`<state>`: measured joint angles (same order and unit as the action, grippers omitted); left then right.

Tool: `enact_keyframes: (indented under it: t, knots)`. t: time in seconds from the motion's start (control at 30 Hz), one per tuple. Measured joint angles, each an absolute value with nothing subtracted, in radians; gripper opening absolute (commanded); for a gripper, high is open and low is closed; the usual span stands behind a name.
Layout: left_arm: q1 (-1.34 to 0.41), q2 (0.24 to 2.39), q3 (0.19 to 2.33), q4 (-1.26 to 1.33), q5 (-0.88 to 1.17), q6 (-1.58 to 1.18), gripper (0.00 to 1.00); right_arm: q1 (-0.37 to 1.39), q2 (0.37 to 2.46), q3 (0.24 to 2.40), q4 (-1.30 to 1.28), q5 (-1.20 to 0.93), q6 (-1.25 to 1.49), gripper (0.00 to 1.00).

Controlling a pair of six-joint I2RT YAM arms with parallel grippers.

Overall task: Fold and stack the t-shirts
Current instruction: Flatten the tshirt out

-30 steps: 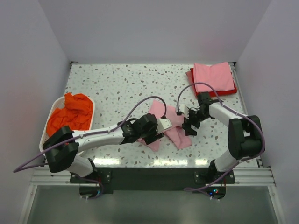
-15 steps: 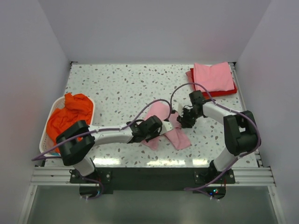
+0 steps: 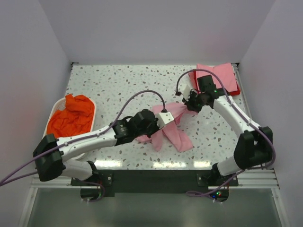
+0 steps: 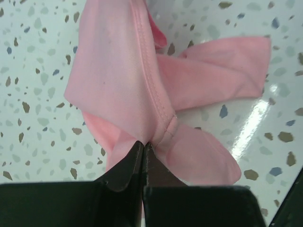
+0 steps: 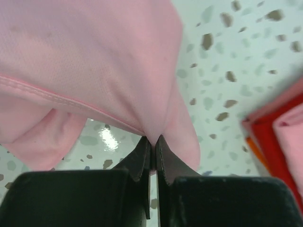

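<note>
- The light pink t-shirt (image 3: 175,137) was plain.
- The crumpled t-shirt (image 3: 71,119) was solid orange.
- The table (image 3: 118,85) was white with grey-brown speckles.
- The basket (image 3: 94,109) was white.

Top cam overhead, whole table (image 3: 118,90); wrist cams close-up, all share pink t-shirt (image 3: 177,137).

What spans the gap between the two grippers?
The loose pink shirt, pinched in both the left gripper and right gripper; the top view shows it.

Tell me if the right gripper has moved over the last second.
Yes. The right gripper moved farther back, closer to the folded stack, now pinching the pink shirt.
</note>
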<state>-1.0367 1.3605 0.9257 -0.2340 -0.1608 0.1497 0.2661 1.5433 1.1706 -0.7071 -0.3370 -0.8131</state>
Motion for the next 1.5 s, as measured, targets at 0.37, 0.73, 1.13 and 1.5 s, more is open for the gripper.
enact_keyframes:
  t: [0.37, 0.73, 1.13, 1.5]
  knots:
    - [-1.137, 1.354, 1.372, -0.284, 0.1, 0.093, 0.0, 0.132, 1.149, 1.546, -0.825, -0.22, -0.744, 0.0]
    - [-1.312, 1.316, 1.604, -0.193, 0.074, 0.06, 0.0, 0.142, 1.297, 2.254, -0.906, -0.313, -0.638, 0.0]
    - [-1.303, 0.542, 0.817, -0.249, -0.699, -0.484, 0.29, 0.602, 2.044, 2.315, -0.815, -0.408, -0.477, 0.56]
    - [-1.311, 0.477, 0.778, -0.822, -0.942, -0.962, 0.88, 0.682, 2.331, 2.226, -0.747, -0.243, -0.4, 0.86]
